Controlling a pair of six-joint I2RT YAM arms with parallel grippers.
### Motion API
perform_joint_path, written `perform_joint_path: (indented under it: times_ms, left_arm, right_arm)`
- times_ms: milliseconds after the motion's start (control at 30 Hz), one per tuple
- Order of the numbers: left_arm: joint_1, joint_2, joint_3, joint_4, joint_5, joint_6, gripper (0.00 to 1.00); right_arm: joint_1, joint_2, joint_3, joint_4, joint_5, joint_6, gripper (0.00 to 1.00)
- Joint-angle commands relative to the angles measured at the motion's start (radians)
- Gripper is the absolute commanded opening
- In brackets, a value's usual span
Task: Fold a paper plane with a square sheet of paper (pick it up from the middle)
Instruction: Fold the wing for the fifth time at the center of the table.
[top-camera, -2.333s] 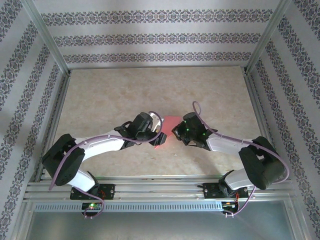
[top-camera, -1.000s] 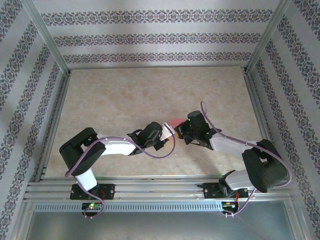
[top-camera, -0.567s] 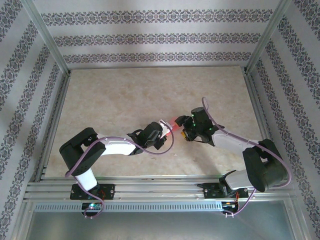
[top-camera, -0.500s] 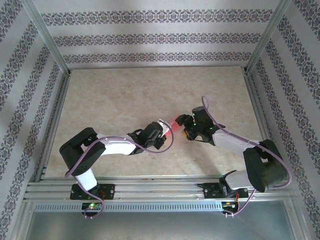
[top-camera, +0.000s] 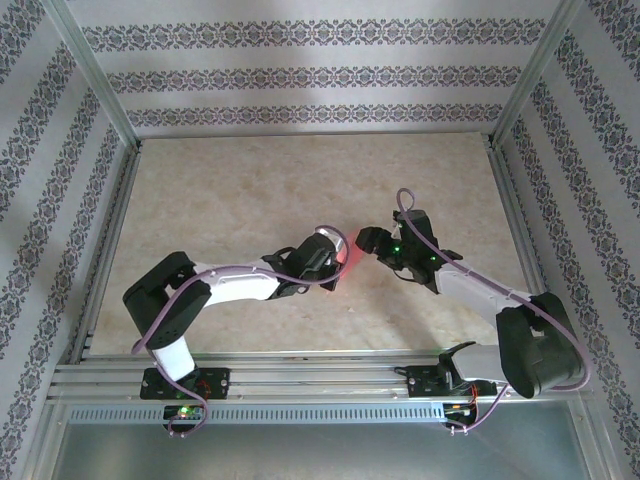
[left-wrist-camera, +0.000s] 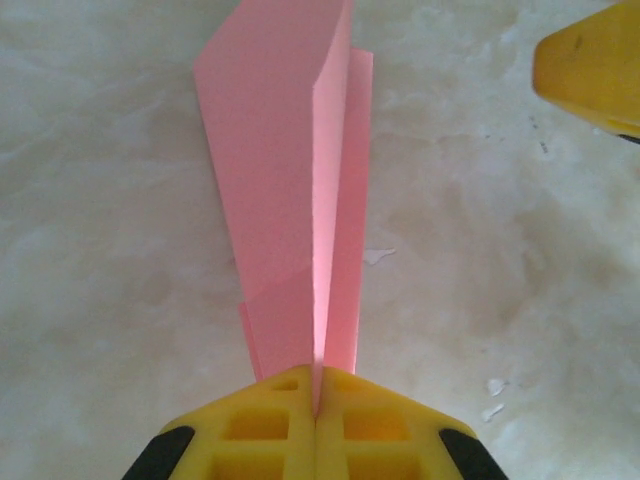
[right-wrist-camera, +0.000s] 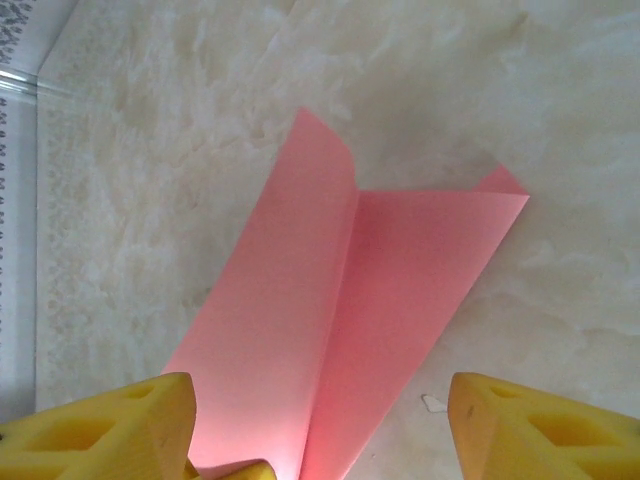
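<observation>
The square sheet of paper is folded into a narrow pink paper plane (top-camera: 344, 247) with a centre crease, at the middle of the table. In the left wrist view the paper plane (left-wrist-camera: 285, 150) stands on edge, its wings pressed close together, and my left gripper (left-wrist-camera: 315, 395) is shut on its near end. My left gripper (top-camera: 337, 253) comes at it from the left. My right gripper (top-camera: 366, 240) stands open just to the right, and one of its yellow fingers (left-wrist-camera: 590, 60) shows apart from the paper. From the right wrist the paper plane (right-wrist-camera: 370, 300) spreads between the open right gripper (right-wrist-camera: 320, 415), untouched by its fingers.
The marbled tabletop (top-camera: 250, 190) is bounded by aluminium rails (top-camera: 105, 240) on the left, on the right and along the near edge, with patterned walls behind. Small white flecks (left-wrist-camera: 378, 256) lie on the surface near the paper.
My left gripper has closed on the paper plane and moved slightly away from the bases. My right gripper has let go, opened, and drawn back to the right.
</observation>
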Motion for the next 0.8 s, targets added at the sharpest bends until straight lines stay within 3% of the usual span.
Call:
perform_joint_path:
  times_ms: [0, 300, 767]
  left_arm:
    - [-0.010, 0.042, 0.042, -0.090, 0.088, -0.075, 0.03]
    - [0.007, 0.094, 0.108, -0.160, 0.152, -0.110, 0.00]
    - [0.073, 0.111, 0.099, -0.122, 0.288, -0.274, 0.00]
  right_arm:
    - [-0.022, 0.021, -0.030, 0.042, -0.048, -0.097, 0.67]
    - [-0.067, 0.033, -0.081, 0.067, -0.088, -0.123, 0.60]
    - [-0.067, 0.141, -0.059, 0.088, -0.186, -0.192, 0.65]
